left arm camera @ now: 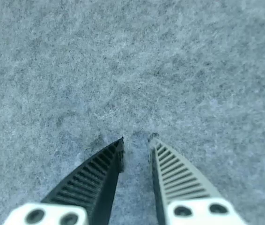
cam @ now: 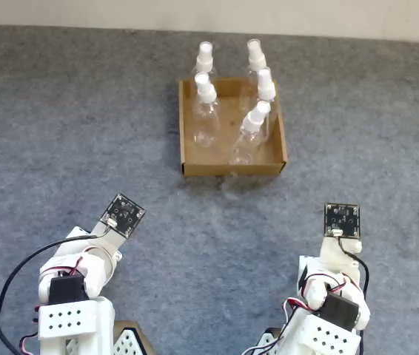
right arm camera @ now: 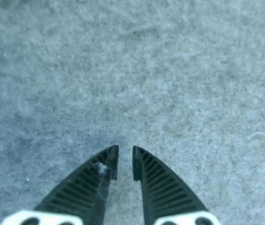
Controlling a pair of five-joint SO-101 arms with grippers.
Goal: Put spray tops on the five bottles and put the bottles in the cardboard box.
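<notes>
Five clear bottles with white spray tops stand at the cardboard box (cam: 189,166) at the far middle of the table. One bottle (cam: 206,118) stands inside on the left, another (cam: 265,96) on the right, and a third (cam: 246,144) leans near the box's front. Two more bottles (cam: 203,63) (cam: 255,59) are at the far wall; I cannot tell whether they stand inside. My left gripper (left arm camera: 137,140) hangs over bare carpet at the near left, slightly open and holding nothing. My right gripper (right arm camera: 125,149) is at the near right, shut to a sliver, nothing in it.
Grey carpet (cam: 61,133) covers the table. The left arm (cam: 84,281) and right arm (cam: 335,288) sit folded back at the near edge, well short of the box. A black cable (cam: 6,292) loops beside the left arm's base.
</notes>
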